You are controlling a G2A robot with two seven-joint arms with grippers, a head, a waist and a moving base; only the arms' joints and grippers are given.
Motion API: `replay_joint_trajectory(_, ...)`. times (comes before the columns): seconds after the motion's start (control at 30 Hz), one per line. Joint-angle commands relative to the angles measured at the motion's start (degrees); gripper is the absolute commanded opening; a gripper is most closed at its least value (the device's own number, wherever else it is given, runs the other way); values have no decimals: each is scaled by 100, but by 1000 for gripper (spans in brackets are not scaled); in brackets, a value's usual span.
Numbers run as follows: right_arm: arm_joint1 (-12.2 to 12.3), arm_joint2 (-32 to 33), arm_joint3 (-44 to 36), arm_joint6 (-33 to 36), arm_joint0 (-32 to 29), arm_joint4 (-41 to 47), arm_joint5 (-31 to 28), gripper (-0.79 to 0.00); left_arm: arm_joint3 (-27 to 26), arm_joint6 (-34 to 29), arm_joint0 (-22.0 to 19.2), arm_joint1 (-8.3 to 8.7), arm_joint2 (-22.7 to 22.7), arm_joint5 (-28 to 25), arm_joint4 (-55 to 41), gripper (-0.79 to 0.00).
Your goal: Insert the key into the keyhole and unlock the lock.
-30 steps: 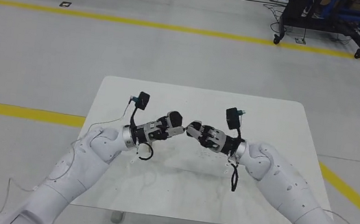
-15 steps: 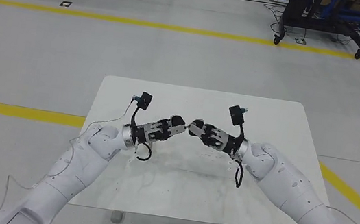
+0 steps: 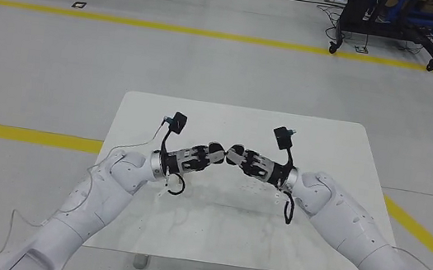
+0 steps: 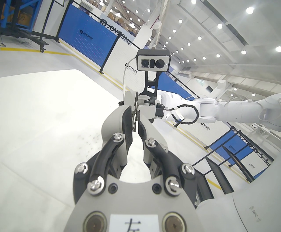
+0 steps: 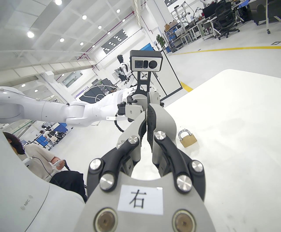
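My left gripper [image 3: 219,150] and right gripper [image 3: 236,153] meet tip to tip above the middle of the white table [image 3: 311,232]. In the left wrist view my left gripper [image 4: 135,109] is shut on a thin metal key [image 4: 134,115] that stands edge-on between its ribbed pads. The right gripper [image 4: 153,109] sits just beyond those tips. My right gripper [image 5: 146,114] is shut, and I cannot tell whether it also grips the key. A brass padlock [image 5: 187,140] with a silver shackle lies flat on the table below and beside the right gripper.
The table edges [image 3: 245,110] lie well away from both grippers on every side. Bare tabletop surrounds the padlock. A yellow floor line [image 3: 33,136] runs past the table's sides.
The two grippers have closed the small gap between them. The left one slid right and slightly toward me, and the right one stayed almost in place.
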Motion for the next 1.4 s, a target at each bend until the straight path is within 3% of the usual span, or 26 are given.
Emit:
replay_joint_trajectory(0.0,-2,20,3,39,-9,28,0,-785,22,1,-18,-7,20,0,7,-785)
replay_joint_trajectory(0.2,-9,117,39,165,-31,35,0,-785,35,1,-44,-18,63,0,-85,-785)
replay_joint_trajectory(0.23,-13,130,43,165,-38,3,0,-677,50,-10,-49,-15,57,0,-107,-785)
replay_joint_trajectory(0.27,-18,137,32,164,-50,-1,0,-397,42,2,-47,-13,46,0,-148,-785)
replay_joint_trajectory(0.3,-21,149,30,164,-57,2,0,0,25,9,-39,-11,37,0,-182,-785)
replay_joint_trajectory(0.93,-17,228,-20,192,-104,42,24,0,2,-302,-54,17,73,0,-8,-785)
replay_joint_trajectory(1.17,284,804,-277,717,-279,-732,0,0,120,-597,-187,-8,251,0,-127,-785)
replay_joint_trajectory(1.27,396,1006,-506,758,-478,-867,0,-163,154,-703,-229,-9,288,0,-174,-785)
replay_joint_trajectory(1.3,421,1045,-578,779,-533,-884,0,-342,165,-731,-236,-9,299,0,-190,-785)
replay_joint_trajectory(1.33,438,1054,-642,840,-573,-910,0,-403,168,-762,-247,-9,310,0,-197,-785)
replay_joint_trajectory(1.37,448,1058,-660,902,-595,-930,0,-400,174,-772,-253,-10,315,0,-213,-785)
